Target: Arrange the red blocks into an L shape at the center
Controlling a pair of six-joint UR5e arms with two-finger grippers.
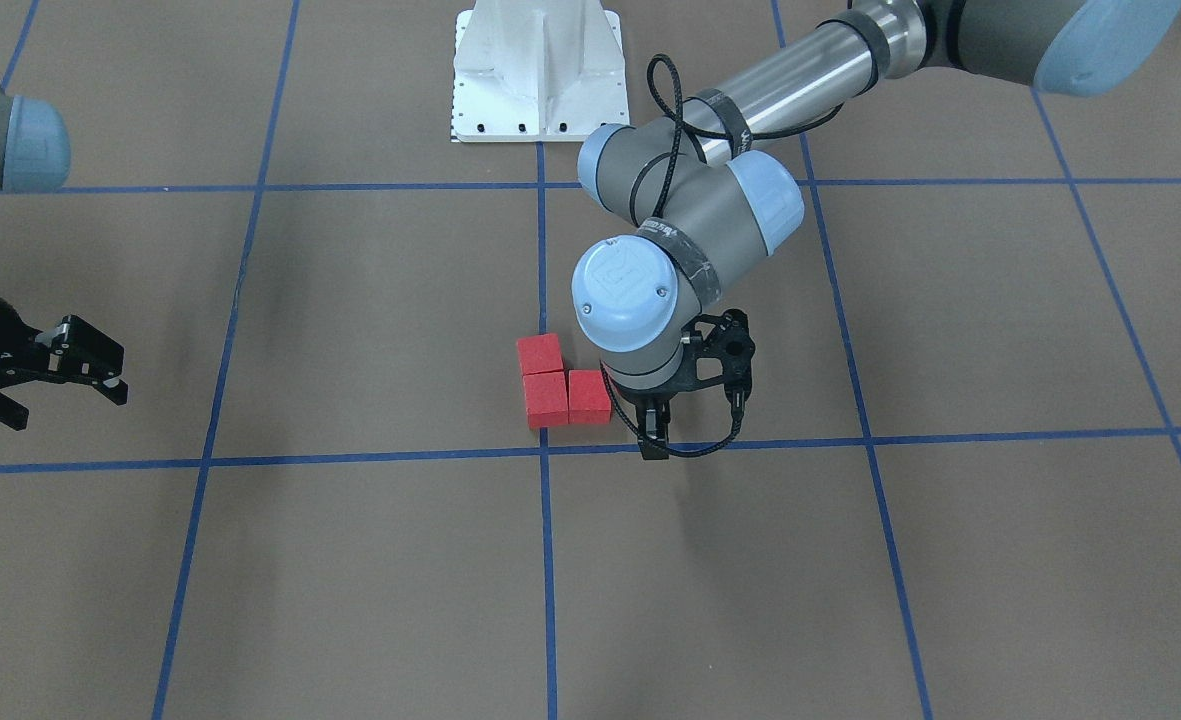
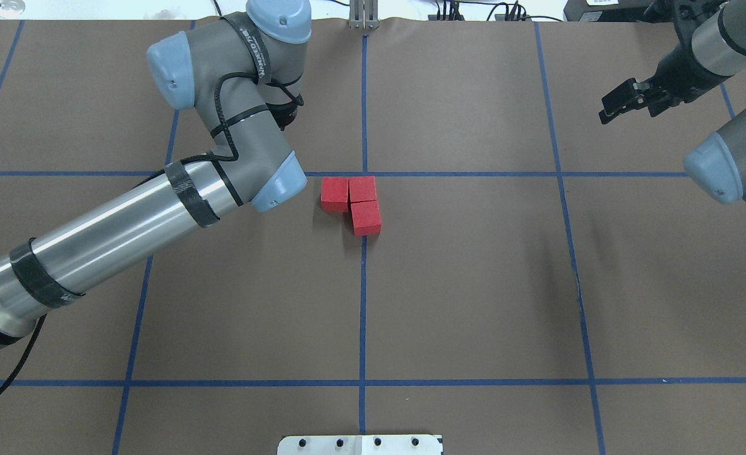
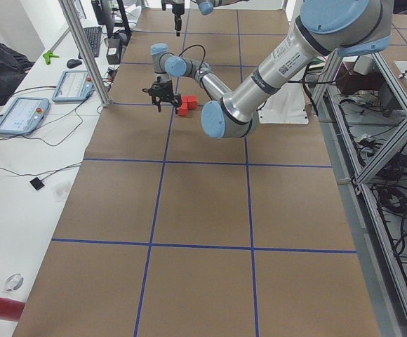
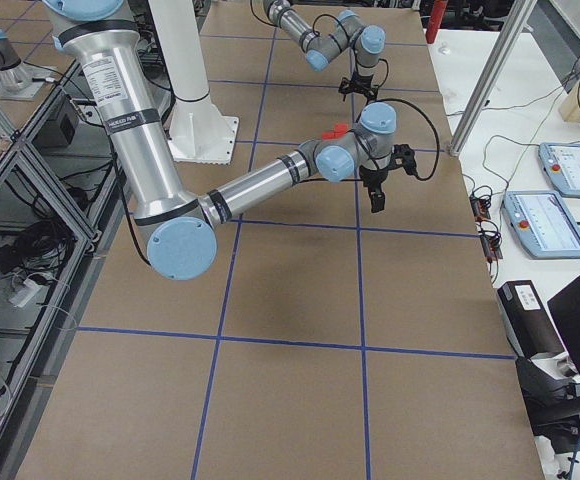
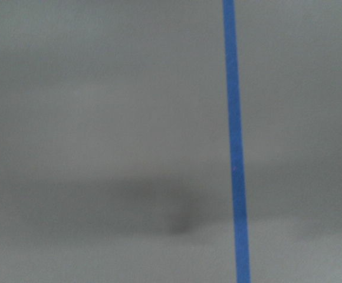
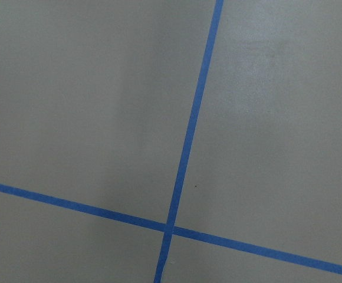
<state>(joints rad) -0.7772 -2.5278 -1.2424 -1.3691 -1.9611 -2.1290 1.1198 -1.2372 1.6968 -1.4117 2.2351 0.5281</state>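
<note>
- The red blocks (image 1: pixel 560 382) sit touching in an L just beside the left pincer (image 1: pixel 654 432), hugging the center (image 1: pixel 544 452) crossing.
- Your left pincer holds nothing (jaws are fully open); the right pincer (image 1: pixel 90 365) hangs open, well apart.
- Looks essentially finished; only withdrawal remains.

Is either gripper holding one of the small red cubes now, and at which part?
Nothing is held. The three small red cubes lie on the brown floor, the left gripper beside them, the right gripper far away.
</note>
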